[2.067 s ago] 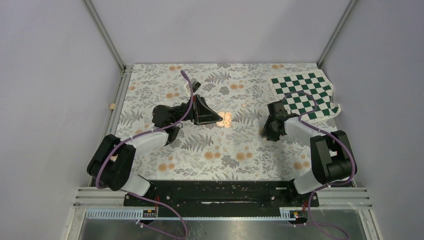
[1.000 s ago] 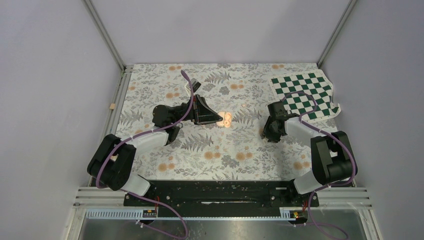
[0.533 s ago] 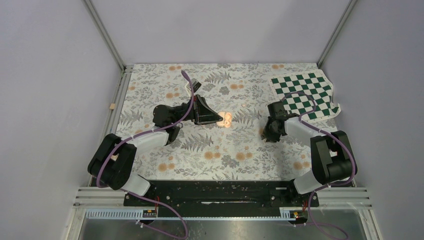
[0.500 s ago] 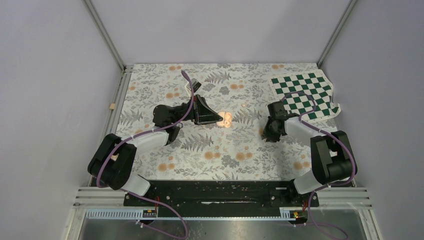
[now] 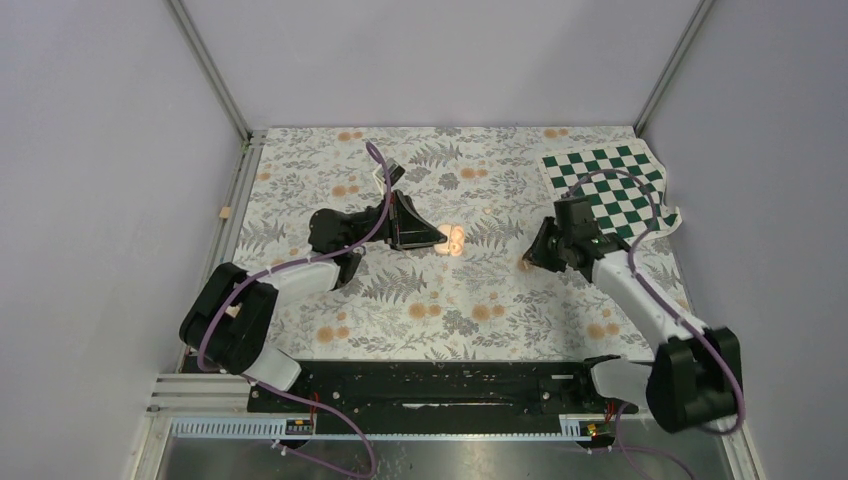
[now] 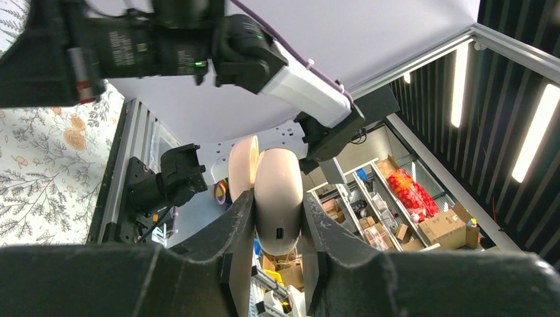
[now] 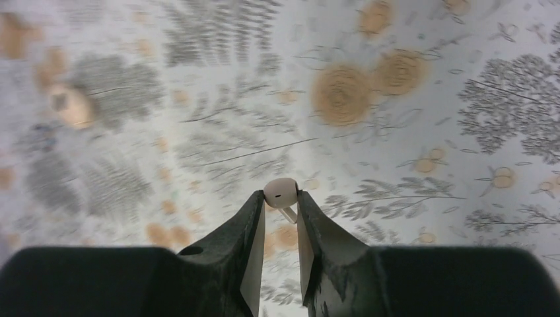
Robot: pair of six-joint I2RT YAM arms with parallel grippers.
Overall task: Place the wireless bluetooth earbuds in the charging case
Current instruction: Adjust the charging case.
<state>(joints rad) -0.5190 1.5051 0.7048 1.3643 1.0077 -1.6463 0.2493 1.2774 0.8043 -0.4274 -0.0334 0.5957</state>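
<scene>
Evidently the charging case was gripped across its body by the left jaws, which were closed down to the case's own width. It was held off the floral counter, near the middle of the scene. Its hinged lid was swung open behind the body. From above, both halves were seen side by side as two pale lobes, which suggested that the opening was offered upward for loading. The hollow itself could not be made out. Such a hold was judged to serve as a steady, fixed target, so that the case would not be pushed about during insertion.

To the right, and a little nearer, one of the wireless bluetooth earbuds was pinched by its rounded head between the very tips of the right jaws, which were almost closed on it. Its short stem was left free below the tips, presumably so that it could be led into a socket first. The bud appeared to be carried above the counter rather than rested on it, well apart from the case, with open floral print lying between them. A second bud could not be picked out with confidence among the peach blossoms of the print.

A checkered cloth was spread at the far right corner, away from the work.
</scene>
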